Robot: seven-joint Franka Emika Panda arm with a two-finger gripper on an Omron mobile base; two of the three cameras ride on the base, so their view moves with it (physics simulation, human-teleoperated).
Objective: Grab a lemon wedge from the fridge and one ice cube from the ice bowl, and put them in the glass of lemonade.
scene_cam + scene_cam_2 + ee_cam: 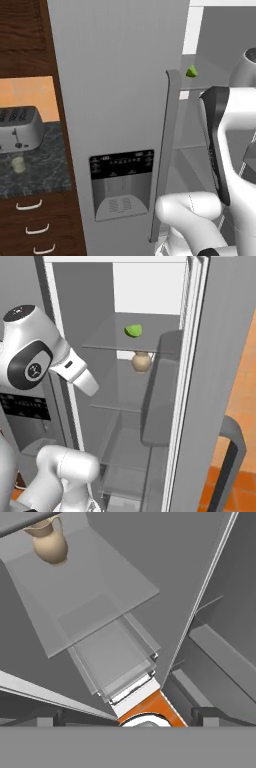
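Yellow-green lemon wedge (133,331) on fridge (120,100) shelf: prob. light, soft, slippery; pinch flat sides gently. Tool (127,718) jaws apart.

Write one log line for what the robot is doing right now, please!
fridge: door open | lemon wedge: on upper shelf, untouched | tan jug: shelf below | fingers: open, empty | glass of lemonade: on counter by toaster

Yellow-green lemon wedge (133,331), light-grey fridge (115,75)

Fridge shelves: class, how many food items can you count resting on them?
1. A lemon wedge on the upper shelf; the tan thing on the shelf just below is a jug. Others may be hidden lower down.
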